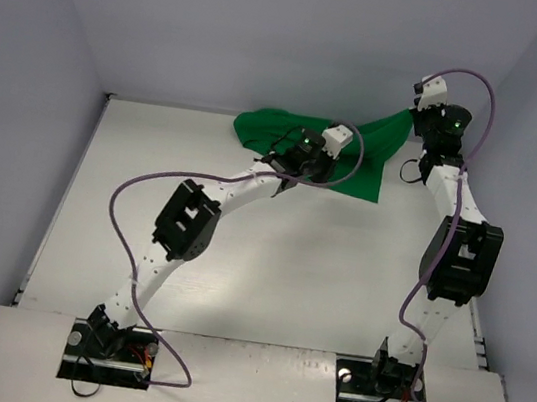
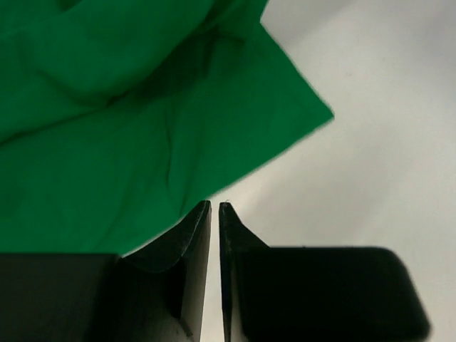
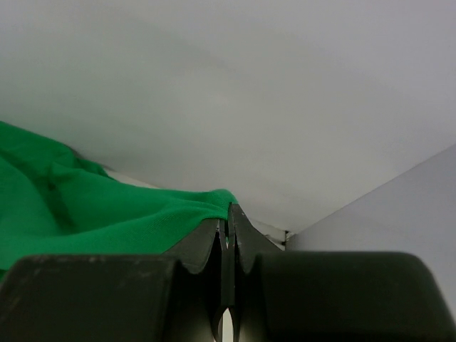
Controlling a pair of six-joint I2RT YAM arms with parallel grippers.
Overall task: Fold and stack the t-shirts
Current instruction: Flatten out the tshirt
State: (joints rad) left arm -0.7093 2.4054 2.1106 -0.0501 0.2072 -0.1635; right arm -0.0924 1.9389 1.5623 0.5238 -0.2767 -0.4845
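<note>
White table (image 1: 266,282) boxed by pale grey walls (image 1: 274,30) on the left, back and right; near edge taken up by the two arm bases. Green t-shirt (image 1: 364,170) lies rumpled at the far edge, right of centre, close under the back wall. One end is pulled up off the surface toward the right back corner. Right gripper (image 3: 228,208) is raised there, tight to the corner with little room behind it. Its fingers are pressed together on a fold of the cloth at their tips. Left gripper (image 2: 215,206) sits low at the shirt's near hem. Its fingers are drawn almost together with a thin slit between, no cloth in it; the tips are just off the hem, over white surface. Bare table runs from the hem back to the bases. A purple cable (image 1: 138,192) loops wide off the left arm.
</note>
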